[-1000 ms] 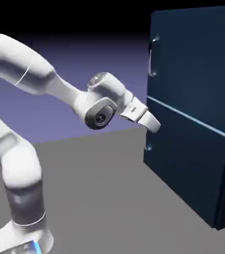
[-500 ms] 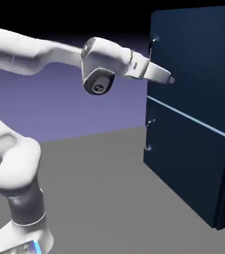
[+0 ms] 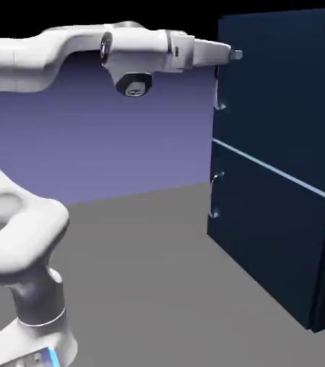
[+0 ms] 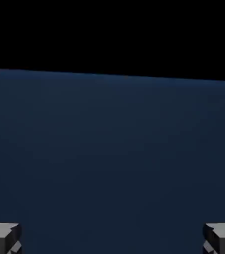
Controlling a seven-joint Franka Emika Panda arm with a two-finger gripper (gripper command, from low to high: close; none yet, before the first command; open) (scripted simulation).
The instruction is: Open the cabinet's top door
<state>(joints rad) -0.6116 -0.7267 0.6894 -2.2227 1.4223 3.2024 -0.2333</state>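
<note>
My gripper is up level with the upper part of the top door, in the exterior view. Fingers are spread wide, one at each bottom corner of the hand view, nothing between them but the view of flat navy panel beyond. Can't tell from these two views if the tips touch the panel.

Arm: forearm and hand run roughly level, pointing to the exterior view's right, at the cabinet. Cabinet stands on the grey floor at the exterior view's right, tall and dark navy, two doors stacked. Top door is shut, above the pale line; lower door is shut below it.

Top door's handle: curved, silver, at the door's left edge in the exterior view. My hand hides its upper end; the lower end shows below my fingers. Can't tell how near they are to it in depth. Lower handle is in plain sight on the lower door's left edge.

Hand view: navy panel fills the lower part, its top edge slightly tilted, black above. No handle in that view.
</note>
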